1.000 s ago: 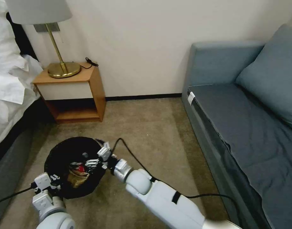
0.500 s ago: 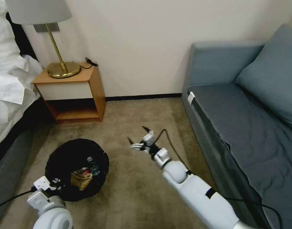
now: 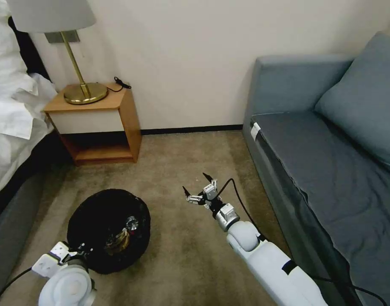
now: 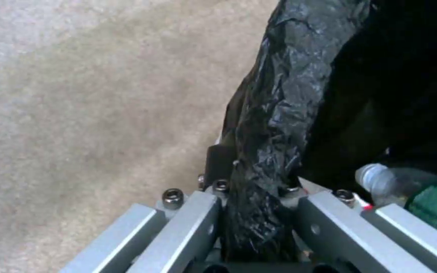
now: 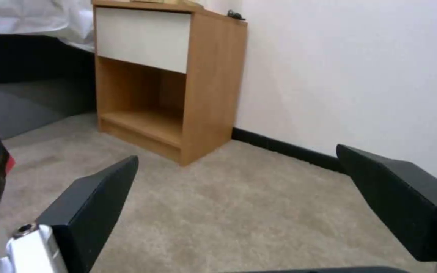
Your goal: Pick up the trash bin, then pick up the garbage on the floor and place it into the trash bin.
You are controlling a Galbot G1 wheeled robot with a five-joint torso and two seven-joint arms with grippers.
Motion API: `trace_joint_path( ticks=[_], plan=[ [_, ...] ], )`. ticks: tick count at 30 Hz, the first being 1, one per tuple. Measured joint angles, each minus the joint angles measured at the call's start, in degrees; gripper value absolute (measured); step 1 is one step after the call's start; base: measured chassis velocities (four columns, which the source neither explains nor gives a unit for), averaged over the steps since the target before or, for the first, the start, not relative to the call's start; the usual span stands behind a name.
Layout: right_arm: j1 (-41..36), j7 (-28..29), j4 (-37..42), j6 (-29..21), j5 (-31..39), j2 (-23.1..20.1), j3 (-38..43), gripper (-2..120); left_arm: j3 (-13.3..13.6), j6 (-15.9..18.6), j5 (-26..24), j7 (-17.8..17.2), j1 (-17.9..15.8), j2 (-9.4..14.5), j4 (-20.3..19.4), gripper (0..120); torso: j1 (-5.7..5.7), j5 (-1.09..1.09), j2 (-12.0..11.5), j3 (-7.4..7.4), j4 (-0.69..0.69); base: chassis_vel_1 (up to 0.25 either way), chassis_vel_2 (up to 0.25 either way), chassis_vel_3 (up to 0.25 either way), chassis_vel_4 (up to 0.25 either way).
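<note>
The trash bin (image 3: 97, 216), round with a black bag liner, sits on the carpet at the lower left. My left gripper (image 3: 78, 250) is shut on its near rim; the left wrist view has the fingers (image 4: 198, 212) clamped on the crinkled black liner (image 4: 279, 98). Inside the bin lies garbage: a clear white-capped bottle (image 3: 130, 222) with a green label (image 4: 433, 204), and a tan piece (image 3: 117, 241). My right gripper (image 3: 196, 183) hovers open and empty over bare carpet to the right of the bin, its black fingers (image 5: 95, 201) spread wide.
A wooden nightstand (image 3: 118, 123) with a brass lamp (image 3: 84, 91) stands against the far wall. A bed (image 3: 12, 123) lines the left side and a blue-grey sofa (image 3: 331, 170) the right. A black cable (image 3: 241, 204) trails from the right wrist.
My right gripper has pulled back from over the bin to the right and stands open and empty. The bottle now lies in the bin, which has shifted slightly right with my left arm.
</note>
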Motion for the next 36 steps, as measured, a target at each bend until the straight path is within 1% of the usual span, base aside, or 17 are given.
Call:
trace_joint_path(
  ticks=[2,4,11,19,20,22,23,24,27,28,29,30,32,33,34,35,36],
  plan=[
    [-0.1,0.0,0.0,0.0,-0.1,0.1,-0.1,100,0.0,0.1,0.0,-0.1,-0.1,0.1,0.2,8,0.0,0.01,0.0,0.0,0.0,0.0,0.0,0.0,0.0],
    [-0.3,0.0,-0.1,-0.1,-0.4,0.4,-0.3,100,-0.1,0.3,0.2,-0.2,-0.3,0.3,0.5,19,0.0,0.01,0.0,0.0,0.01,0.0,0.0,0.0,0.0],
    [-1.0,0.0,-0.3,-0.4,-1.1,0.4,-0.4,100,-0.6,1.2,0.9,-0.1,0.0,0.5,-0.6,41,0.0,-0.05,0.0,0.0,-0.01,0.0,0.0,0.0,0.0],
    [-2.0,0.2,-0.2,-0.4,-1.9,1.0,-0.3,100,-1.5,1.7,4.3,0.9,2.0,0.6,-5.2,72,0.0,-0.02,0.0,0.0,0.0,0.0,0.0,0.0,0.0],
    [-2.0,0.2,-0.2,-0.4,-1.9,1.0,-0.3,100,-1.5,1.7,4.3,0.9,2.0,0.6,-5.2,72,0.0,-0.02,0.0,0.0,0.0,0.0,0.0,0.0,0.0],
    [-2.1,0.2,0.3,0.5,-0.7,1.0,-0.3,100,-1.5,1.5,7.7,1.2,2.7,0.7,-7.8,84,0.0,-0.02,0.0,0.0,-0.01,0.0,0.0,0.0,0.0],
    [-2.1,0.2,0.3,0.5,-0.7,1.0,-0.3,100,-1.5,1.5,7.7,1.2,2.7,0.7,-7.8,84,0.0,-0.02,0.0,0.0,-0.01,0.0,0.0,0.0,0.0],
    [-2.2,0.2,0.5,1.0,0.5,0.9,-0.4,100,-1.3,1.0,10.2,1.7,3.0,0.8,-8.5,88,0.0,-0.02,0.0,0.0,-0.01,0.0,0.0,0.0,0.0],
    [-2.8,0.2,2.1,1.5,3.7,0.6,-0.3,100,-0.1,-5.6,29.6,7.3,4.6,1.2,-7.6,99,0.0,0.0,0.0,0.0,-0.01,0.0,0.0,0.0,0.0],
    [-3.0,0.2,2.4,1.5,4.1,0.6,-0.2,100,0.1,-7.7,34.1,8.8,4.9,1.4,-6.7,100,0.0,-0.01,0.0,0.0,0.0,0.0,0.0,0.0,0.0],
    [-3.0,0.2,2.4,1.5,4.1,0.6,-0.2,100,0.1,-7.7,34.1,8.8,4.9,1.4,-6.7,100,0.0,-0.01,0.0,0.0,0.0,0.0,0.0,0.0,0.0],
    [-3.4,0.2,2.9,1.6,4.8,0.6,0.0,100,0.4,-11.5,41.0,11.3,5.2,1.8,-5.3,100,0.0,-0.03,0.0,0.0,0.0,0.0,0.0,0.0,0.0],
    [-4.2,0.2,3.8,1.7,5.9,0.7,0.8,100,0.7,-17.5,49.0,14.9,5.8,2.8,-3.7,100,0.0,-0.01,0.0,0.0,0.0,0.0,0.0,0.0,0.0],
    [-4.6,0.3,4.1,1.7,6.1,0.9,1.3,100,0.8,-19.5,51.5,15.8,5.9,3.2,-3.2,100,0.0,-0.02,0.0,0.0,0.0,0.0,0.0,0.0,0.0],
    [-4.6,0.3,4.1,1.7,6.1,0.9,1.3,100,0.8,-19.5,51.5,15.8,5.9,3.2,-3.2,100,0.0,-0.02,0.0,0.0,0.0,0.0,0.0,0.0,0.0],
    [-5.1,0.3,4.3,1.7,6.4,1.2,2.1,100,0.9,-22.6,55.2,17.0,5.9,3.6,-2.1,100,0.0,-0.01,0.0,0.0,0.0,0.0,0.0,0.0,0.0],
    [-5.4,0.3,4.4,1.8,6.6,1.4,2.6,100,1.0,-23.8,56.6,17.4,5.9,3.8,-1.7,100,0.0,-0.02,0.0,0.0,0.0,0.0,0.0,0.0,0.0]
  ],
)
